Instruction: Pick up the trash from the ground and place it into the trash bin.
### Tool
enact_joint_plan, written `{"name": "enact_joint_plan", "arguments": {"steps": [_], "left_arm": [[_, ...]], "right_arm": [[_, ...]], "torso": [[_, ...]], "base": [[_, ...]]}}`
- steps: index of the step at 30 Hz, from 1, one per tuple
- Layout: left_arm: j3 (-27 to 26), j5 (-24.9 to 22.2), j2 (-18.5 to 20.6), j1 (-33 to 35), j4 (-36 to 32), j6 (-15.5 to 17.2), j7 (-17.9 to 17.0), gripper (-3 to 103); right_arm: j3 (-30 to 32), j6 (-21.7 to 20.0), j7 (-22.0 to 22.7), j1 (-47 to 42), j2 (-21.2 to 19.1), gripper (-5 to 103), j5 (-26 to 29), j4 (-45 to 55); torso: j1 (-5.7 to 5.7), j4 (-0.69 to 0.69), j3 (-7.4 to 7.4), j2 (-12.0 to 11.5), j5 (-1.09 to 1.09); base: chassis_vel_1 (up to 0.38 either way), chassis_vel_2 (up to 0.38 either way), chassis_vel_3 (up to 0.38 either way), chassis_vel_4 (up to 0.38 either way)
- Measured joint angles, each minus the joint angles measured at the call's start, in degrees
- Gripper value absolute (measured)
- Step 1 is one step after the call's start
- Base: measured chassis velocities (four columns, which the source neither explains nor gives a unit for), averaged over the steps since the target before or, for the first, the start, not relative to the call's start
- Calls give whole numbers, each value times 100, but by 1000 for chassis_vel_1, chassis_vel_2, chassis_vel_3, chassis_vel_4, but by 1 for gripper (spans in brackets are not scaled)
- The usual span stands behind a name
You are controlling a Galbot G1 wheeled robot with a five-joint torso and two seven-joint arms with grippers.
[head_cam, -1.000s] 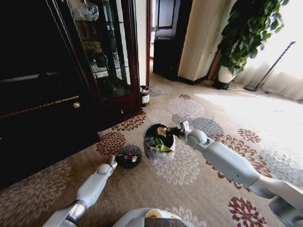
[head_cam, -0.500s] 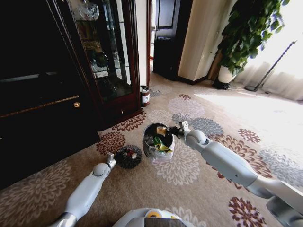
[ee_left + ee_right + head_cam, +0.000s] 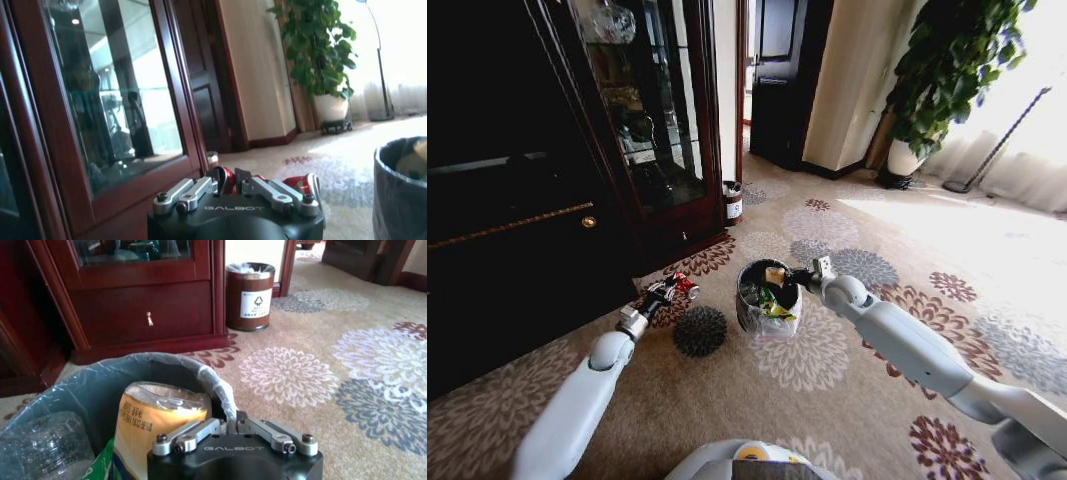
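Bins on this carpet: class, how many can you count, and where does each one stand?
2. The trash bin with a plastic liner stands mid-carpet at the right gripper; a small brown bin stands beside the cabinet, near the doorway.

"GALBOT" stood in pale letters on the left end effector housing | "GALBOT" likewise on the right end effector housing | recycling sign on white band of brown cylinder bin | print on orange packet unreadable
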Motion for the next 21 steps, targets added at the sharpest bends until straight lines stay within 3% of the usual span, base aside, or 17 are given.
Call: {"name": "enact_joint_plan", "arguments": {"steps": [3, 5, 6, 10, 16, 18, 21], "left_arm": [[-86, -289, 240, -28, -647, 236, -91, 14], [129, -568, 475, -268, -1248, 583, -250, 14], [129, -568, 475, -268, -1248, 583, -250, 14], [842, -780, 598, -829, -1741, 1180, -429, 14], [1720, -923, 542, -1115, -1568, 1342, -602, 14], [2130, -889, 491, -1104, -1255, 1184, -668, 14], [2275, -731, 417, -1070, -974, 1000, -668, 14]], "right_arm": [[-68, 0, 5, -4, 119, 2, -59, -50], [-228, 0, 56, 29, 271, 2, -79, -49], [-228, 0, 56, 29, 271, 2, -79, -49], [-520, -15, 188, 266, 457, 2, -28, -2], [-677, -82, 346, 413, 472, 2, 186, 220], [-683, -99, 363, 471, 453, 2, 255, 293], [-685, -112, 391, 514, 426, 2, 315, 345]], "torso": [[0, 0, 0, 0, 0], [0, -2, 0, 0, 4], [0, -2, 0, 0, 4], [0, -1, 0, 0, 1], [0, -3, 0, 0, 1], [0, -2, 0, 0, 0], [0, -1, 1, 0, 0]], "base": [[0, 0, 0, 0], [0, 0, 0, 0], [0, 0, 0, 0], [0, 0, 0, 0], [0, 0, 0, 0], [0, 0, 0, 0], [0, 0, 0, 0]]}}
